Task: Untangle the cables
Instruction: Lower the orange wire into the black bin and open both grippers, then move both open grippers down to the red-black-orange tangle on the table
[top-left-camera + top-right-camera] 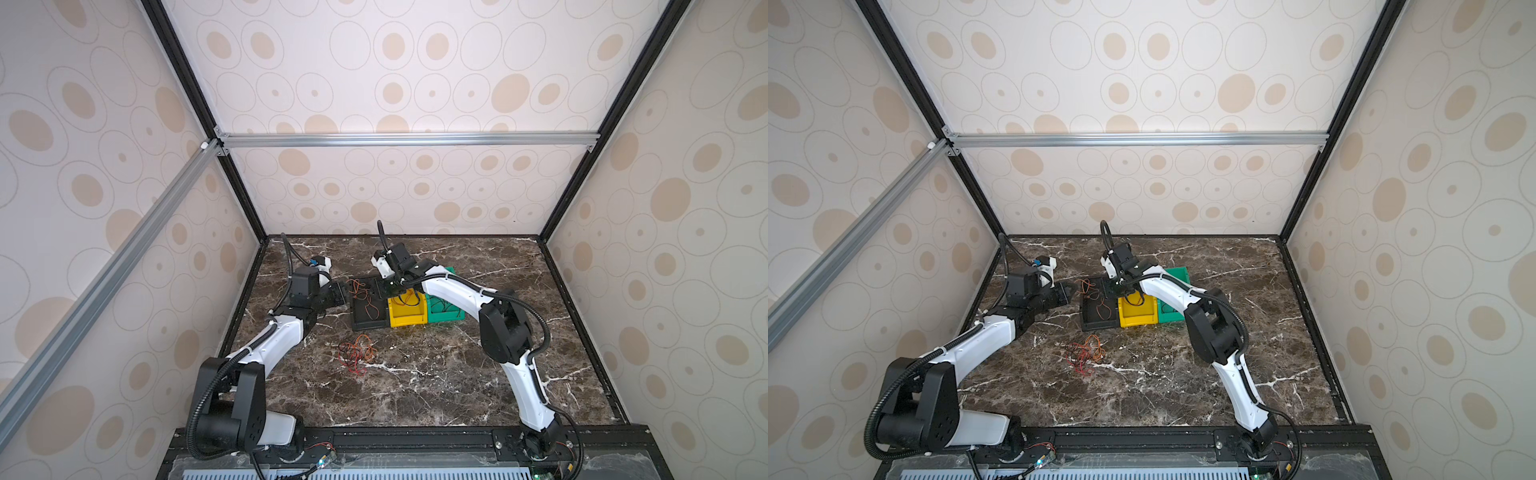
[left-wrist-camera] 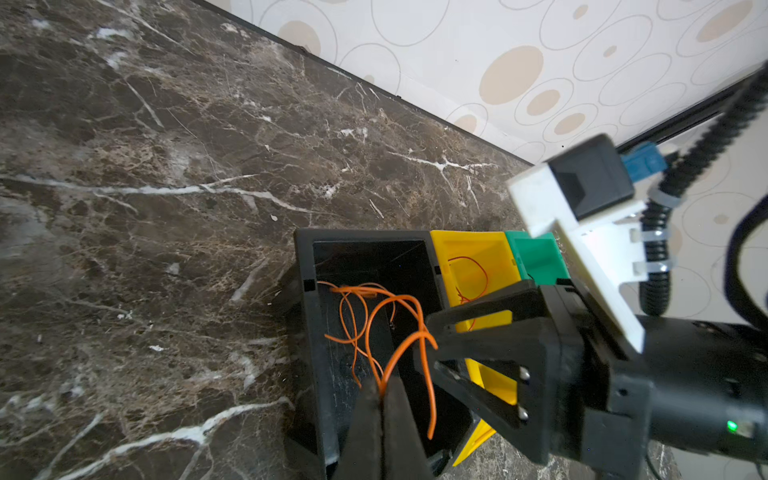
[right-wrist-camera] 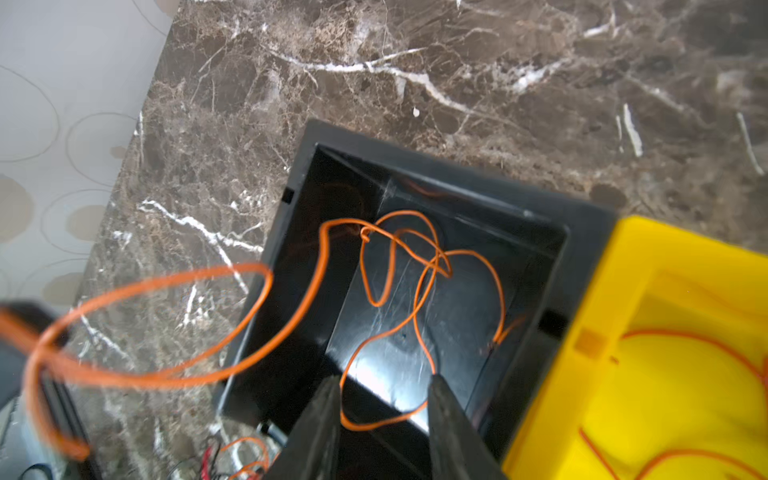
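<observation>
one marble table (image 1: 415,395) carries three bins in a touching row: black bin (image 1: 370,327), yellow bin (image 1: 407,322), green bin (image 1: 448,316); one tangle of cables (image 1: 355,354), red, orange and black, lies on the table near the black bin, apart from it; one orange cable (image 3: 417,266) loops inside the black bin and out over its rim; two grippers work there: left gripper (image 2: 380,392) fingers pressed together, pinching that cable; right gripper (image 3: 383,380) fingers spread, a loop between them.
</observation>
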Motion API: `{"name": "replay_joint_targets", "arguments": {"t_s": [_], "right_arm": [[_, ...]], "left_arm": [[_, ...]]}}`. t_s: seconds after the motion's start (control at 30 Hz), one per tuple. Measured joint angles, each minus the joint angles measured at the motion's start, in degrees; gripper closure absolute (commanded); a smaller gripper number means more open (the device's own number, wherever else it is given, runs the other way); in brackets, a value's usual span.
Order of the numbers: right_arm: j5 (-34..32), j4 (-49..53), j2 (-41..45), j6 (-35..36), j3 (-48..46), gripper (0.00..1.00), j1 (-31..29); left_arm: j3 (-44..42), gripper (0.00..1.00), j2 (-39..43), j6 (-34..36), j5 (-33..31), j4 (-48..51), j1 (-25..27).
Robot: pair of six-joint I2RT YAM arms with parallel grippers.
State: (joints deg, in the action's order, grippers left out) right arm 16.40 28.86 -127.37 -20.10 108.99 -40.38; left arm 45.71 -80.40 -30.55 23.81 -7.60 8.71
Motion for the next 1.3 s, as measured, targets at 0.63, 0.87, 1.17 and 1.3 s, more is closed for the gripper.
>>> {"name": "replay_joint_targets", "arguments": {"t_s": [0.63,0.87,1.17,1.3], "right_arm": [[0.9,-1.1,27.3,-1.7,-29.7,0.62,9.3],[0.8,-1.2,29.4,-1.7,-32.2,0.62,9.7],[1.7,-2.7,32.5,-2.6,-35.6,0.62,9.7],[2.2,-3.6,34.0,-3.2,-37.7,0.62,9.7]], "left_arm": [[12.9,0.67,-13.6,5.7,-10.8,13.4,9.4],[15.0,0.52,-13.5,6.4,-13.0,18.0,9.7],[16.6,0.43,-10.4,8.2,-15.3,23.7,9.7],[16.6,0.42,-8.3,8.3,-15.8,25.7,9.7]]}}
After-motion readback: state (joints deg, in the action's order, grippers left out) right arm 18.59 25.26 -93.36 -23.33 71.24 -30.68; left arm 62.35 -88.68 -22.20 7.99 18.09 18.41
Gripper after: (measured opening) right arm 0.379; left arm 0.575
